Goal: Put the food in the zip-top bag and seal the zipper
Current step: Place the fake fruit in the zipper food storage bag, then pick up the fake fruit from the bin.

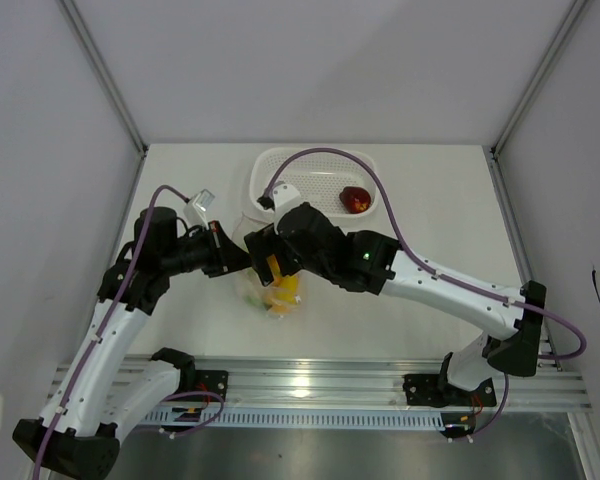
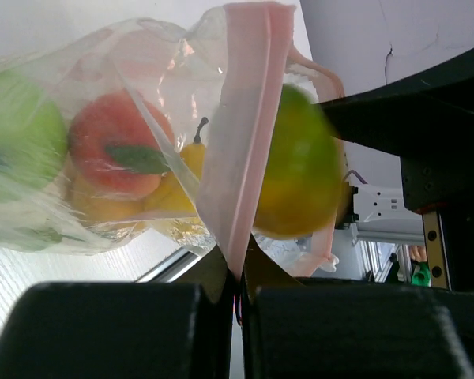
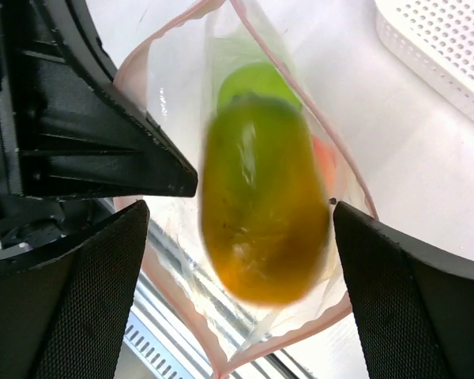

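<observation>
Above the clear crinkly zip-top bag [image 3: 174, 95], right gripper [image 3: 253, 288] spread wide either side of green-orange oval mango [image 3: 261, 213]; left gripper [image 2: 238, 292] clamps pink zipper strip [image 2: 245, 118].

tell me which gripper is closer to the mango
Right. The right fingers stand open on either side of the mango, which sits between them. The left fingers are shut on the zipper, with the mango just behind that strip.

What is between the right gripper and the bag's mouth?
The green-orange mango, blurred, touching neither finger of the right gripper, above the zip-top bag; right wrist view.
</observation>
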Controlling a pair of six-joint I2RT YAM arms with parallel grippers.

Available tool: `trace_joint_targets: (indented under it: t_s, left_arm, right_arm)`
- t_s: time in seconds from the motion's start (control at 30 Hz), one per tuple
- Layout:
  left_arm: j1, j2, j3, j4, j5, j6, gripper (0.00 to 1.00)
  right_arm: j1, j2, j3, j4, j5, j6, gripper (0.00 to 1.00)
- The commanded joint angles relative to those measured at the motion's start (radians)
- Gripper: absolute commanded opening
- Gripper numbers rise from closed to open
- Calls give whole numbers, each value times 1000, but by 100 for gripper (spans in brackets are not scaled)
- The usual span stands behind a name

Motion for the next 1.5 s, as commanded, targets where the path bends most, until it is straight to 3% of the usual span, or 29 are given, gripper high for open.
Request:
trace_joint_targets:
  t_s: [0.0,0.37,0.57,0.77,0.9,1.07,1.27,1.47]
  left_arm:
    - [-3,-18,4,29,30,2,1]
    - [-3,-17,-4,26,24,5,1]
    - [-3,-10,-8,38,27,-2,1]
    - [-3,-4,-1,37,28,-1,1]
    - [-3,-7,-4,29,24,1,1]
    - [-3,-10,-10,26,28,-1,1]
    - [-3,-26,-28,14,27,5,1]
    - [-3,-30,-53,10,30,5,0]
  right_arm:
    - [-4,-2,51,14,42,-43,99]
    - [-51,-59,123,63,69,-130,99]
    - [-203,-70,275,51,-9,-190,99]
    - [-425,-42,243,175,-1,-209,98]
    - [-545,106,290,140,-7,-192,97]
    - [-662,355,505,3,-18,-189,97]
    - [-686,617,686,-104,12,-225,97]
    - [-690,759,717,-156,66,-261,99]
